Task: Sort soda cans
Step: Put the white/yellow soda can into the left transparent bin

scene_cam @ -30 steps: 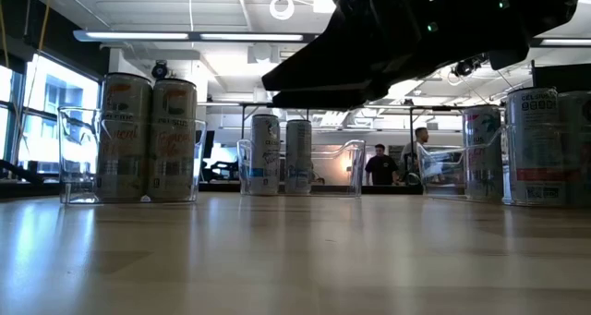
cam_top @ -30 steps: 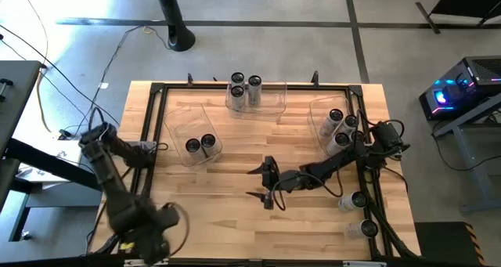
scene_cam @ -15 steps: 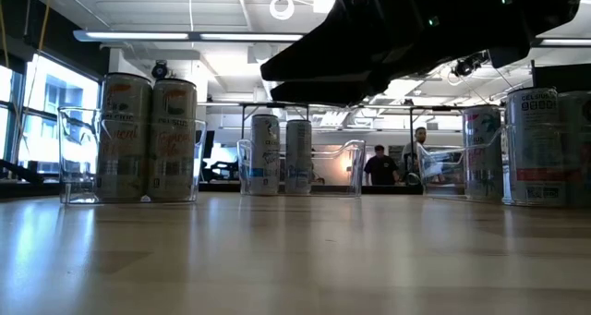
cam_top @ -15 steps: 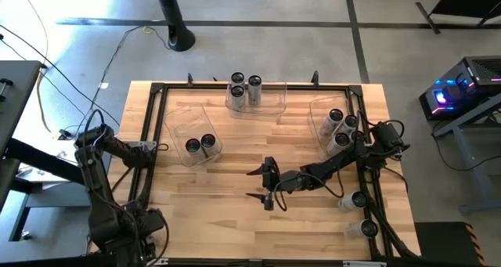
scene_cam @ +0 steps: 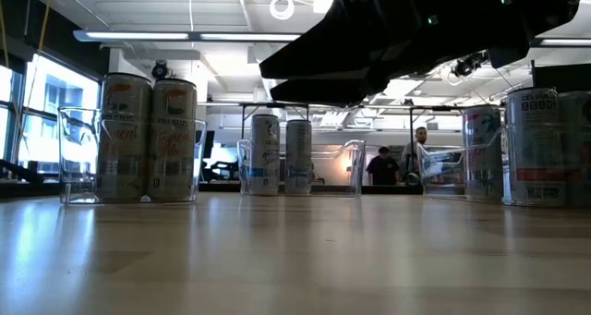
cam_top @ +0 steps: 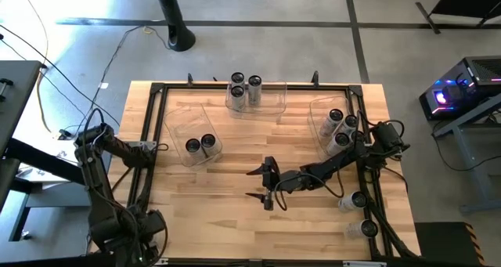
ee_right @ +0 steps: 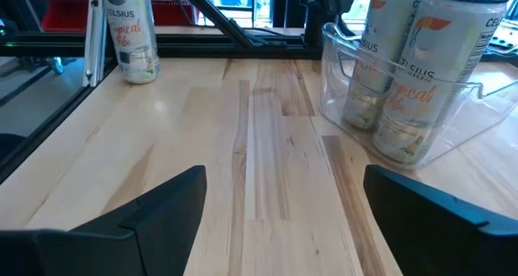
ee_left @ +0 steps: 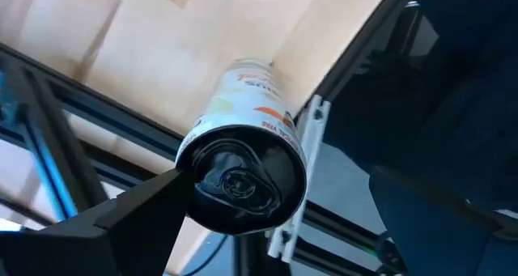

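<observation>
Wooden table [cam_top: 235, 212], clear bins [cam_top: 188, 126], soda cans [cam_top: 200, 144], right claw [cam_top: 264, 182] apart, left claw unclear.

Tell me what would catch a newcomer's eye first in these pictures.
Probably the right gripper, stretched out low over the middle of the wooden table with its fingers open and nothing in them. Next, three clear bins toward the far side, each holding upright soda cans. The left wrist view shows one can close up, beside the table's black frame.

3 clear bins [cam_top: 192, 134] on wooden table [cam_top: 227, 204]
</observation>
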Robot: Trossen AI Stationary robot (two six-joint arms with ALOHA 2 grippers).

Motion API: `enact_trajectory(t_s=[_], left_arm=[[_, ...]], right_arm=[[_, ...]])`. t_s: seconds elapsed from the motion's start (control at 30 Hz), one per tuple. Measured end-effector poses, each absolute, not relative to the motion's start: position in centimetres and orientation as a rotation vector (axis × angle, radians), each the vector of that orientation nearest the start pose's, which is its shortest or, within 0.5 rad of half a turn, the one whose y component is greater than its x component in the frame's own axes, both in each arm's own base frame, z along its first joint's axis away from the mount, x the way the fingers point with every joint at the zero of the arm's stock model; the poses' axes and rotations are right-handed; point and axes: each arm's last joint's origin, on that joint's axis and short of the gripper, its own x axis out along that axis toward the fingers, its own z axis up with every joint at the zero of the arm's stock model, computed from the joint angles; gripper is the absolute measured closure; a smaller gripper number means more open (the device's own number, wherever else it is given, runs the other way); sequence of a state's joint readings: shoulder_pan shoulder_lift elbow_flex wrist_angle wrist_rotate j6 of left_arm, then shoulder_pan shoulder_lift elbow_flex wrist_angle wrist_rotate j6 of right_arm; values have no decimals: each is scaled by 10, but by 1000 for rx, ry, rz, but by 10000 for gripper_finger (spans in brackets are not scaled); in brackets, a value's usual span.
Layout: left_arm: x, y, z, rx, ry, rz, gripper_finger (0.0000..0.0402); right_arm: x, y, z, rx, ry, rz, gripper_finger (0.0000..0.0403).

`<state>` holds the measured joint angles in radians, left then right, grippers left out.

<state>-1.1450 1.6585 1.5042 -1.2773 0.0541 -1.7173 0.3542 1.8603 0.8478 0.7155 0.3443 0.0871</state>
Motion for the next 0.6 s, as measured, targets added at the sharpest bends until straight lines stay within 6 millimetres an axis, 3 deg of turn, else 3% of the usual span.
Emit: enact_trajectory(t_s=[0.6], left_arm=[[144, -276, 302, -528, 1395, 299, 30]], right_arm=[[348, 118, 153, -14, 279, -3, 73]])
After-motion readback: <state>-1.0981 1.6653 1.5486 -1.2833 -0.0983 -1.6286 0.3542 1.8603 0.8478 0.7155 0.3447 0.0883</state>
